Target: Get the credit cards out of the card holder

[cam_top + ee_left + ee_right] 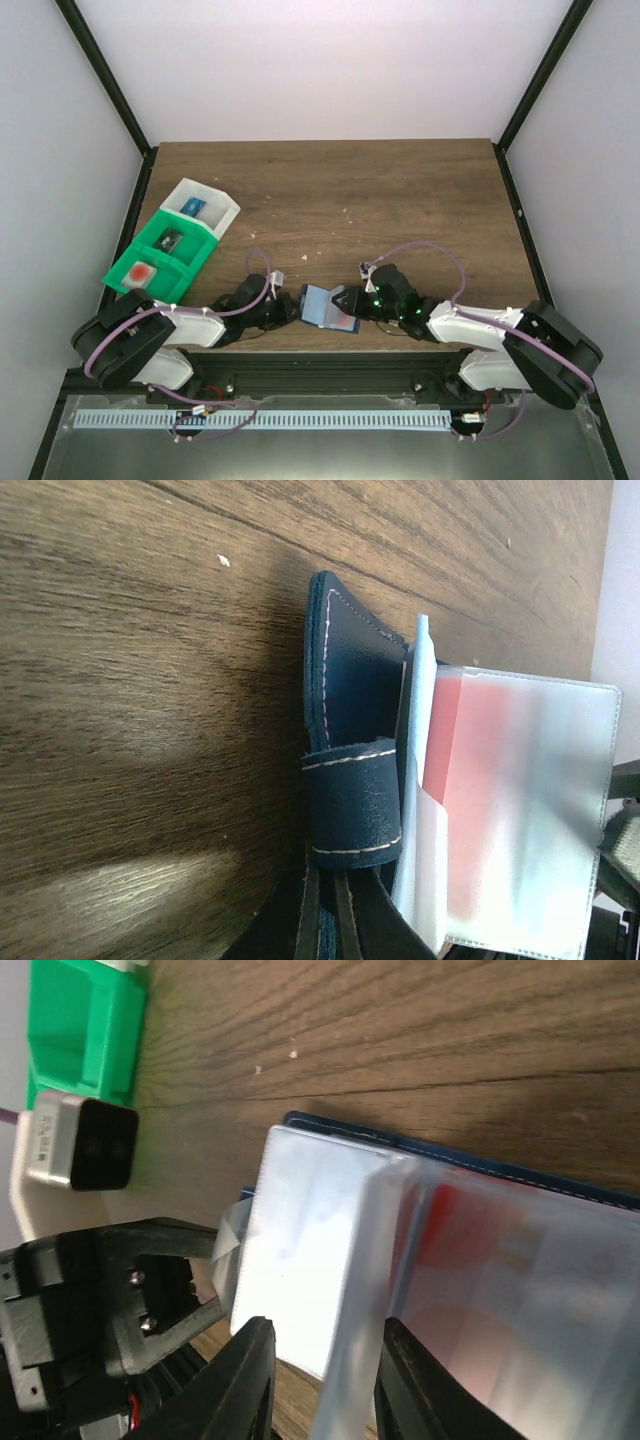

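**Figure: Card holder held open between two grippers at the table's near edge**

The table (400,190) is dark brown wood with a long, streaked grain. At its left edge lie two moulded plastic bins, touching: a green bin (205,250) with square compartments and, beyond it, a white bin (225,210). A loose card (140,272), pale with a red-orange blotch, lies flat in the green bin's nearest compartment.

The card holder (318,303) lies open between the two arms, just beside the near edge. Its outer panel is matte blue-grey leather with pale stitching and a stitched strap loop – best seen from the left wrist. Its inner face carries a frosted, semi-clear plastic sleeve (310,1240), smooth and rectangular with rounded corners. The credit cards (470,780) sit inside that sleeve and show through it only as a blurred red-pink patch.

The left gripper (293,312) is clamped on the card holder's leather edge by the strap, its dark fingers pressed close together. The right gripper (327,1332) meets the holder from the opposite side. Its two black fingers stand a narrow gap apart and straddle the free edge of the sleeve – whether they actually pinch it cannot be told. The cards lie just beyond those fingertips, inside the holder.
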`<state>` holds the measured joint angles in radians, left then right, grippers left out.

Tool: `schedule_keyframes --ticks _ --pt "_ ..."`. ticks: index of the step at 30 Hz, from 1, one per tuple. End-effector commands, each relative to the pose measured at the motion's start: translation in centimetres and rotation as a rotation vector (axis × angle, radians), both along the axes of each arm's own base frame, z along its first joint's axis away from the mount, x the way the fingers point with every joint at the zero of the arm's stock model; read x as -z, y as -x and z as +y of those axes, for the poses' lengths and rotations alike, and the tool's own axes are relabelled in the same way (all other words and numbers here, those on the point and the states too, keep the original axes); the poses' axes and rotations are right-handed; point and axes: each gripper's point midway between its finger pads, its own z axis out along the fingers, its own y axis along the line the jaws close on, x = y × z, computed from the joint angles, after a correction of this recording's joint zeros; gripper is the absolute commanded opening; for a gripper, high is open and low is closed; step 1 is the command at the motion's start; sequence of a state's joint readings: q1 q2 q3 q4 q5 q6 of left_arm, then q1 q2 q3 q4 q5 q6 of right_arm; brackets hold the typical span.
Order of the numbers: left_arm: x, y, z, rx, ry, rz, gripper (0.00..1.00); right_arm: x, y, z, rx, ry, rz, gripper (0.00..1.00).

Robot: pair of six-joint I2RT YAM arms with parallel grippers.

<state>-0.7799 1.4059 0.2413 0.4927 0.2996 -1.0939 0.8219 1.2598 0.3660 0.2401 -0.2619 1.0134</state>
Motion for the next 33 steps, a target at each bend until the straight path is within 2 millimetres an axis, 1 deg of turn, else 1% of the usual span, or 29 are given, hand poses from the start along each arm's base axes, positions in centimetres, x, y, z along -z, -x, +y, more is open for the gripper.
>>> schedule_keyframes --ticks 1,3,6,9,13,17,20,23,26,27,33 --pt "0.0 0.2 -0.4 0.02 0.011 -0.003 0.0 -2.0 0.0 0.9 -0.018 -0.095 -0.058 0.28" --pt "0.0 0.3 -0.4 0.021 0.011 -0.002 0.0 -1.9 0.0 1.0 -0.02 -0.096 -0.053 0.27" --pt "0.1 0.3 -0.4 0.022 0.01 0.0 0.0 -1.7 0.0 1.1 -0.027 -0.097 -0.047 0.2" --pt "0.1 0.4 -0.3 0.022 0.011 0.0 0.0 -1.4 0.0 1.1 -0.022 -0.09 -0.038 0.19" --pt "0.1 0.4 -0.3 0.023 0.011 0.0 0.0 -1.7 0.0 1.2 -0.025 -0.106 -0.049 0.17" --pt "0.1 0.4 -0.4 0.024 0.011 0.001 0.0 -1.6 0.1 1.2 -0.031 -0.108 -0.052 0.11" --pt "0.2 0.5 -0.4 0.027 0.011 0.004 0.0 -1.5 0.2 1.4 -0.042 -0.118 -0.047 0.09" --pt "0.2 0.4 -0.4 0.026 0.012 0.003 0.0 -1.2 0.3 1.5 -0.046 -0.116 -0.037 0.11" --pt "0.2 0.4 -0.4 0.025 0.011 0.003 0.0 -0.9 0.3 1.5 -0.045 -0.11 -0.029 0.17" --pt "0.2 0.5 -0.4 0.027 0.011 0.004 0.0 -0.8 0.3 1.5 -0.044 -0.107 -0.025 0.18" --pt "0.2 0.5 -0.4 0.026 0.01 0.004 0.0 -0.7 0.3 1.5 -0.044 -0.104 -0.026 0.18"
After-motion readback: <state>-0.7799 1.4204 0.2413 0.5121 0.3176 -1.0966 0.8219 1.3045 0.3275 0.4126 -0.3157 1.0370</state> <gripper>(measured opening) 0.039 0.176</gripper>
